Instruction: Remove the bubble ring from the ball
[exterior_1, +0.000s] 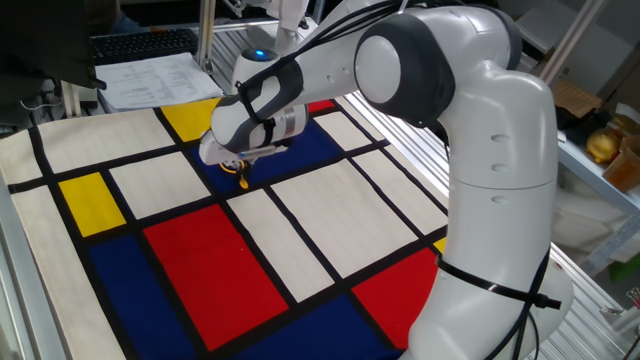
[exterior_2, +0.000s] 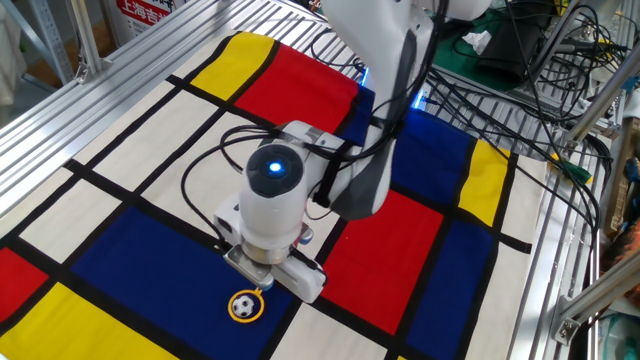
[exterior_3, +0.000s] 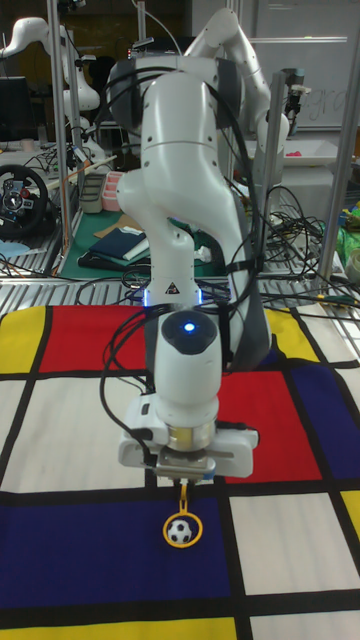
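Observation:
The ball (exterior_3: 180, 532) is tiny and white with black patches. It lies on a blue rectangle of the mat (exterior_3: 80, 550), inside the yellow-orange loop of the bubble ring (exterior_3: 166, 527). The ring's short handle runs up between the fingertips of my gripper (exterior_3: 185, 484), which hangs just above and is shut on it. In the other fixed view the ball (exterior_2: 245, 306) sits in the bubble ring (exterior_2: 232, 311), just in front of the gripper (exterior_2: 263, 283). In one fixed view only an orange bit of the bubble ring (exterior_1: 245, 182) shows under the gripper (exterior_1: 238, 168).
The mat (exterior_2: 120, 250) of red, blue, yellow and white rectangles covers the table. Cables (exterior_2: 520, 110) and metal rails (exterior_2: 560, 260) run along its far side. Papers and a keyboard (exterior_1: 150, 60) lie beyond the mat's far edge.

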